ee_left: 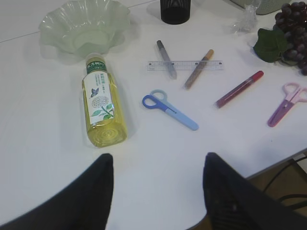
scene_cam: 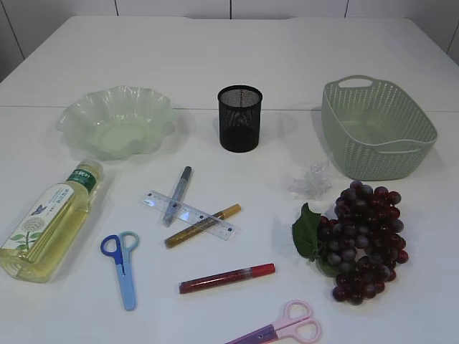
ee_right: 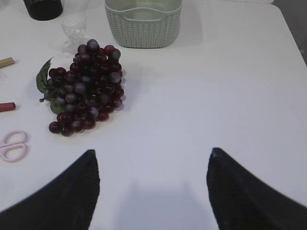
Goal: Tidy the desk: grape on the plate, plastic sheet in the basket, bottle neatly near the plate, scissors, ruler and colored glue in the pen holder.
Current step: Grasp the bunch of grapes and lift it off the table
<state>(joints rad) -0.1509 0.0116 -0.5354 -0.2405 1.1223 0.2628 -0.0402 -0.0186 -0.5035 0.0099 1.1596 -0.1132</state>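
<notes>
Currently left pincer point(ee_left: 158, 191) part open, empty; right pincer point(ee_right: 153, 191) wide above table point(ee_right: 216, 96).

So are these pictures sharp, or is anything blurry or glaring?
Exterior view: even, soft light, faint shadows, the grapes crisp. Left wrist view: the bottle sharp, the dark tool fingers blurred up close. Right wrist view: the same blur on its tool.
</notes>
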